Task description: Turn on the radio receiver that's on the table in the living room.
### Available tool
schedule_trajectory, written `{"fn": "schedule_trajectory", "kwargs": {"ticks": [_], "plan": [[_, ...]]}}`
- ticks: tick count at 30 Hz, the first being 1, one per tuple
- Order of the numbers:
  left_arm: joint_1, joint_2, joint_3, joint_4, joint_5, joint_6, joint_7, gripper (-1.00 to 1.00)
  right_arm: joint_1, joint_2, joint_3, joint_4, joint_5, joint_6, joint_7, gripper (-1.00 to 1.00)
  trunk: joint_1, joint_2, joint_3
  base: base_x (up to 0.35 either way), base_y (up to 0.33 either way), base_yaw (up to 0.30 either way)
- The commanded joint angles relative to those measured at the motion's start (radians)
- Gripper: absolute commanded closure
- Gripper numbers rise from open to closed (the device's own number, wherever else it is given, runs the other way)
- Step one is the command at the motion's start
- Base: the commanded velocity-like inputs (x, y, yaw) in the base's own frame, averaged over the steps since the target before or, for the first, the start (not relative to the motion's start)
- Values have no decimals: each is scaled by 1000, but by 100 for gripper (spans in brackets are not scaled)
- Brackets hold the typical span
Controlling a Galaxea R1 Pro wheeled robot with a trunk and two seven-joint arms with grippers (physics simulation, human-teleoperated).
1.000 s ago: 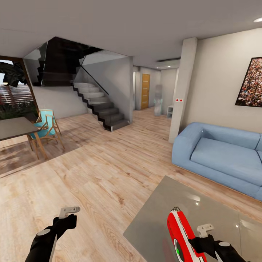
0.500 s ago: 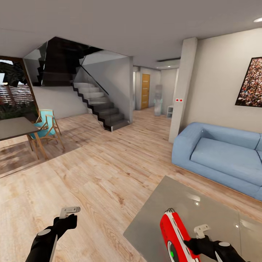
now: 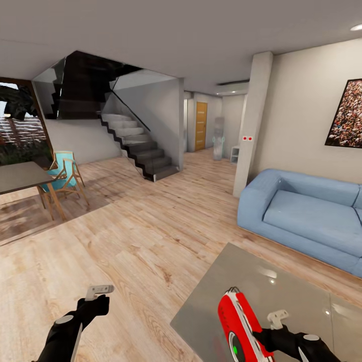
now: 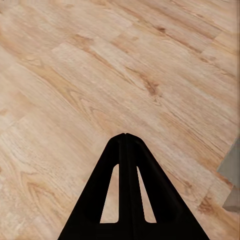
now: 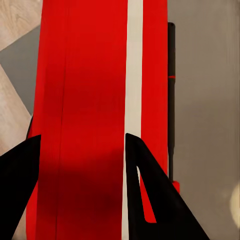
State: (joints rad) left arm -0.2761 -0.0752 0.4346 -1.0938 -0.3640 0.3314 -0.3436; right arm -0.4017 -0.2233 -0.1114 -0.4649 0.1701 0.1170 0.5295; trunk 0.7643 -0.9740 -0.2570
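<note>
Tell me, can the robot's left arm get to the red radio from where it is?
Probably yes, with a stretch. The left gripper hangs shut over bare floor, off to the side of the table. Nothing stands between it and the radio, which the right gripper already touches.

Even, bright simulator light, no blur or noise. Ceiling spot glows at upper right. Glossy desk shows small white highlights. Soft shadow on floor under dining table. Wide-angle stretch at head view edges. Wrist views sharp.
</note>
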Motion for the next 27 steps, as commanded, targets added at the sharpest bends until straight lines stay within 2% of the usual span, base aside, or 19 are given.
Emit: {"fn": "schedule_trajectory", "kwargs": {"ticks": [1, 7, 18, 20, 23, 27], "plan": [[0, 0, -1, 0, 0, 0, 0, 100, 0, -1, -7, -1, -5, 0, 1, 100, 0, 0, 0, 0, 0, 0], [0, 0, -5, 0, 1, -1, 1, 100, 0, -4, -49, -1, -4, -2, 1, 100, 0, 0, 0, 0, 0, 0], [0, 0, -9, -3, 3, -10, -1, 100, 0, -4, -54, -1, -3, -2, 1, 100, 0, 0, 0, 11, 0, 0], [0, 0, -20, -3, 4, -9, -2, 100, 0, -4, -54, -1, -3, -2, 1, 100, 0, 0, 0, 210, -30, 0], [0, 1, -71, -2, 1, -8, 1, 100, 0, -4, -54, -1, -3, -2, 0, 100, 0, 0, 0, 247, -75, 0], [0, 2, -80, -1, 1, -7, 1, 100, 0, -4, -54, -1, -2, 0, -2, 100, 0, 0, 0, 61, -17, 0]]}}
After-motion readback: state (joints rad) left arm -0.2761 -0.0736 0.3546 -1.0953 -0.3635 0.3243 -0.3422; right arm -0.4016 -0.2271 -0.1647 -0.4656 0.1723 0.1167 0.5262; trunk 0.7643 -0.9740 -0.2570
